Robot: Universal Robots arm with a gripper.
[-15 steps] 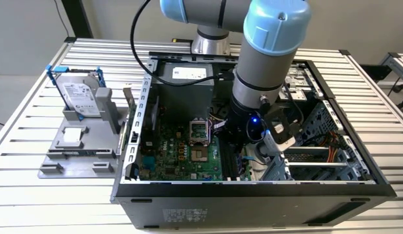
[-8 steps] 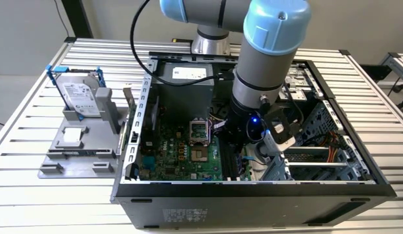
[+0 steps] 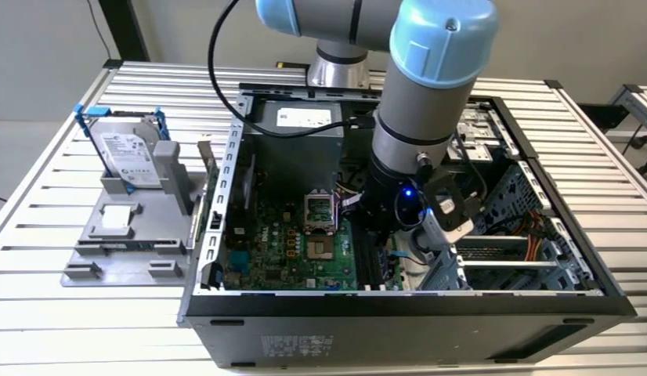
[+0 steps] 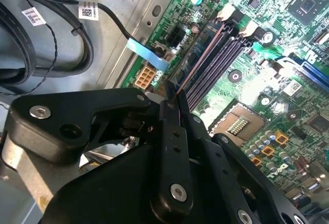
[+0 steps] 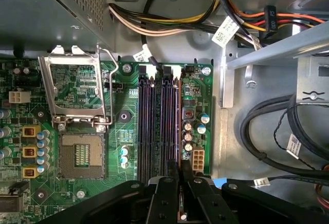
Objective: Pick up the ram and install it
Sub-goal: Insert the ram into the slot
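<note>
The black two-fingered gripper [image 4: 170, 99] is down inside the open black computer case [image 3: 407, 301], fingers pinched tight on the ram [image 4: 198, 62], a thin dark circuit-board stick seen edge-on. It stands right over the dark memory slots [image 5: 159, 126] on the green motherboard [image 5: 77, 131], beside the open metal processor socket [image 5: 77, 88]. Out on the slatted metal worktop [image 3: 52, 227], a silver hard drive in a blue bracket [image 3: 127, 150] leans in a grey holder.
</note>
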